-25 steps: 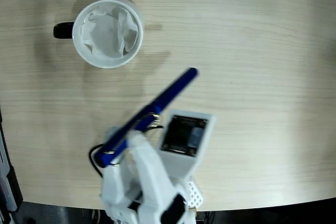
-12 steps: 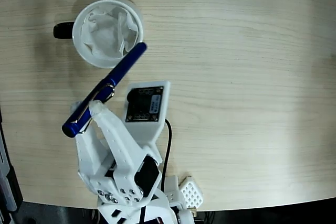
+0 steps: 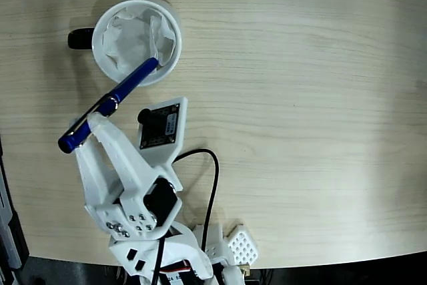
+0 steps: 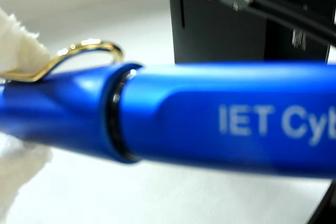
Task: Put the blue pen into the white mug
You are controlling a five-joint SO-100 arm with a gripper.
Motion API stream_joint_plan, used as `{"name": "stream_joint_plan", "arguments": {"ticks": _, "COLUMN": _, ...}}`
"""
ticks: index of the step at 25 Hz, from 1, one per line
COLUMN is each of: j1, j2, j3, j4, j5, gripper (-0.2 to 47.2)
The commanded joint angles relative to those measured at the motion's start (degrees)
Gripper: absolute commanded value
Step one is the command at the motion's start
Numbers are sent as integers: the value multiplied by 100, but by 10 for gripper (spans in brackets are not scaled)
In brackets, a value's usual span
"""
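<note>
In the fixed view you see the gripper (image 3: 93,125) at the left of the frame, its jaws pinching the blue pen (image 3: 117,98). The pen slants up to the right, and its upper end lies over the lower rim of the white mug (image 3: 170,28) in the upper left. The wrist view shows the pen (image 4: 173,116) very near and blurred.
</note>
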Motion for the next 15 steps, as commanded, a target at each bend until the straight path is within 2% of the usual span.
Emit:
{"name": "stream_joint_plan", "arguments": {"ticks": 1, "j1": -264, "j2": -79, "j3": 9, "j4": -255, "j5": 88, "gripper": -1}}
{"name": "stream_joint_plan", "arguments": {"ticks": 6, "j1": -316, "j2": -387, "j3": -114, "j4": -404, "j5": 88, "gripper": -1}}
{"name": "stream_joint_plan", "arguments": {"ticks": 13, "j1": 97, "j2": -861, "j3": -193, "j4": -404, "j5": 53, "gripper": 0}}
{"name": "stream_joint_plan", "arguments": {"ticks": 14, "j1": 149, "j2": -905, "j3": -193, "j4": -404, "j5": 44, "gripper": 16}}
{"name": "stream_joint_plan", "arguments": {"ticks": 15, "j1": 185, "j2": -940, "j3": -176, "j4": -404, "j5": 44, "gripper": 57}}
